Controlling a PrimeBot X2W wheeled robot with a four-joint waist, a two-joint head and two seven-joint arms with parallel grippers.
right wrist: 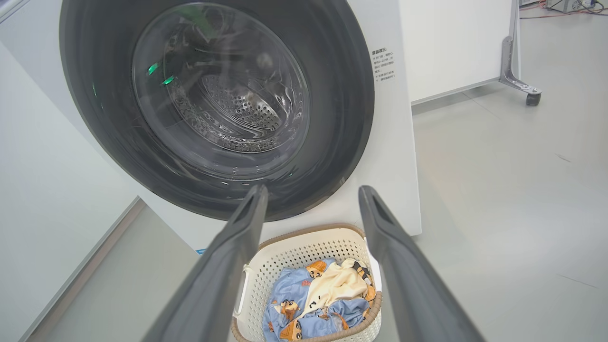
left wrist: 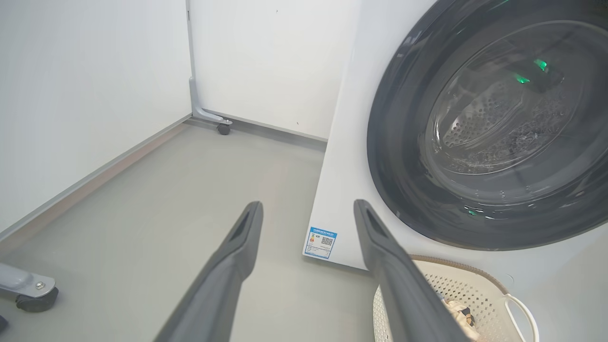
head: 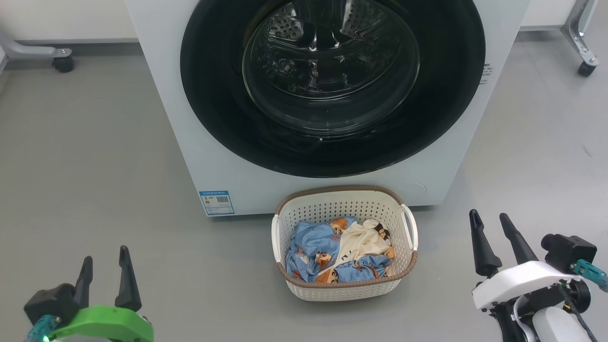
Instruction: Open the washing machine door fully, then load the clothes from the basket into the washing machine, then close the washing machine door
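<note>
The left gripper (head: pixel 105 254) and right gripper (head: pixel 488 213) are hovering released, empty, in the head view; the left wrist view is showing the washing machine door (left wrist: pixel 498 118) shut; the right wrist view, clothes (right wrist: pixel 318 294) lying in the basket (right wrist: pixel 285 259): all steps pending.

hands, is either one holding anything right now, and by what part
Nothing is held. The left hand and the right hand both stand open and empty, apart from the basket, where the clothes lie.

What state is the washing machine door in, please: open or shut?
Shut: the washing machine door sits flush on the washing machine, no gap around its black rim.
</note>
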